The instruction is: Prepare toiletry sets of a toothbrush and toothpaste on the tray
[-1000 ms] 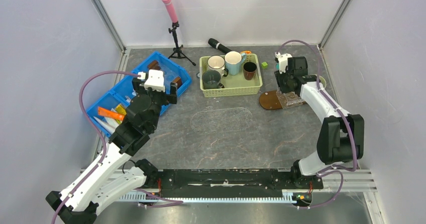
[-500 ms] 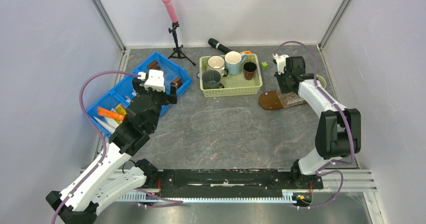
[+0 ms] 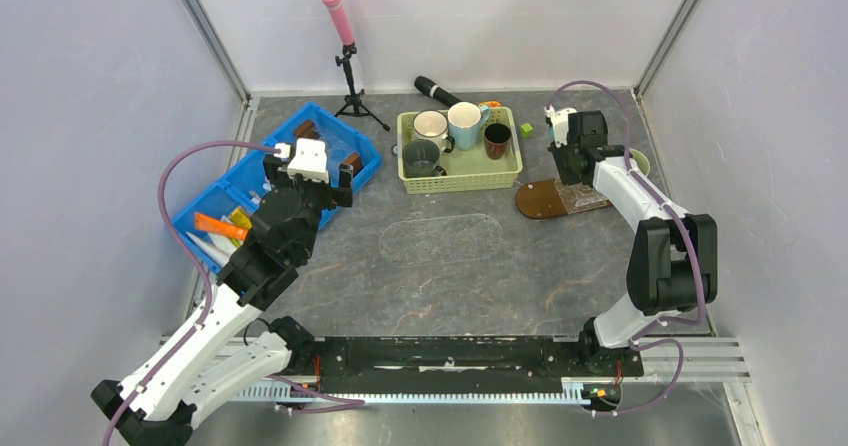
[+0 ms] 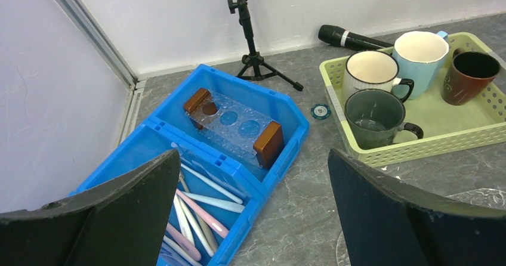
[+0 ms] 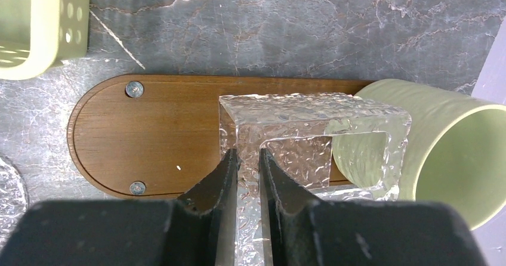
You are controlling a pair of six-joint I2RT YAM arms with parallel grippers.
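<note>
One claw (image 5: 247, 157), the right, pinches a clear stand (image 5: 310, 120) over the tray (image 5: 155, 135).

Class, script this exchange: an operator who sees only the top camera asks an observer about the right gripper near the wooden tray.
Operator: Is the right gripper holding anything?
Observer: Yes, the right gripper is shut on a wall of a clear plastic stand over the tray.
Operator: What lies beyond the stand?
Observer: A pale green cup, at the tray's end away from the basket.
</note>
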